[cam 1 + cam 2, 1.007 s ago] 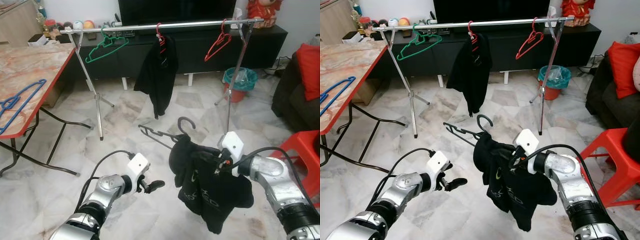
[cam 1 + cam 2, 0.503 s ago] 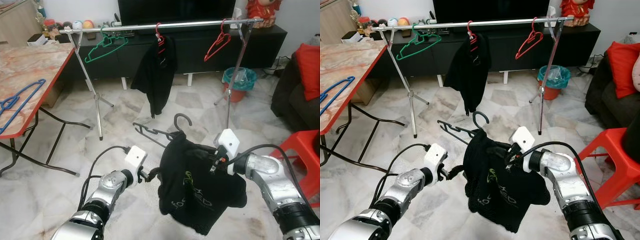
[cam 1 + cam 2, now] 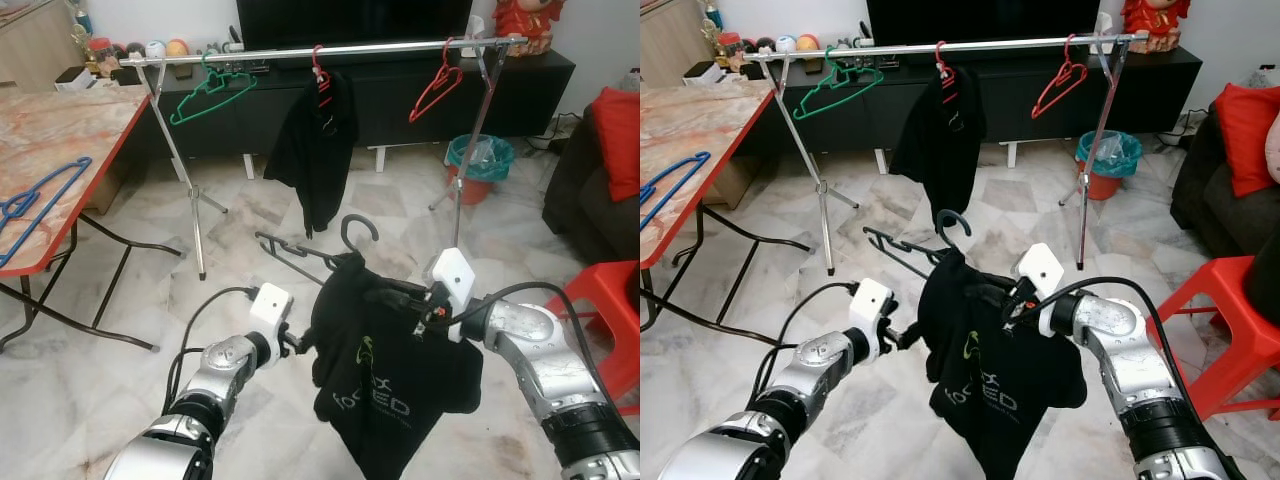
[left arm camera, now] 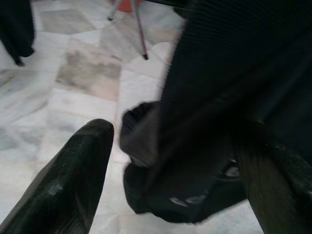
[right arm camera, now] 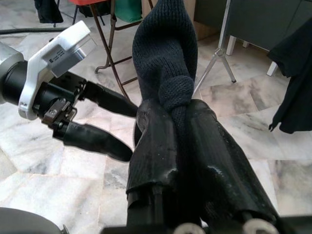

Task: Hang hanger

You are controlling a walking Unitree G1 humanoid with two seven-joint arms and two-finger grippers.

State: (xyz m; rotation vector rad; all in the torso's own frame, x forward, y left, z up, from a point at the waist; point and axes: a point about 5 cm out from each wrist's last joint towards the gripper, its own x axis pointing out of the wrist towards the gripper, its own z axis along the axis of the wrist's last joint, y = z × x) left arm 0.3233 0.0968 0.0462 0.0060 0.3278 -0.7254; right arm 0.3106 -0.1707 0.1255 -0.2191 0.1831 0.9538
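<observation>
The right gripper (image 3: 1008, 300) is pinched tight on the shoulder of a black T-shirt (image 3: 395, 375) that sits on a black hanger (image 3: 315, 250), holding both in the air in front of the robot, well apart from the clothes rail (image 3: 330, 50) at the back. The left gripper (image 3: 300, 343) has its fingers spread, one on each side of the shirt's left edge, and they do not press it yet.

I think the shirt is light and very soft, so it will swing and can slide off the hanger if it tilts. The hanger is thin and stiff. It seems better to take it on the rigid part near the hook (image 3: 358, 228), so the hook stays free for the rail, perhaps between the hanging black garment (image 3: 315, 150) and the red hanger (image 3: 437, 85).
</observation>
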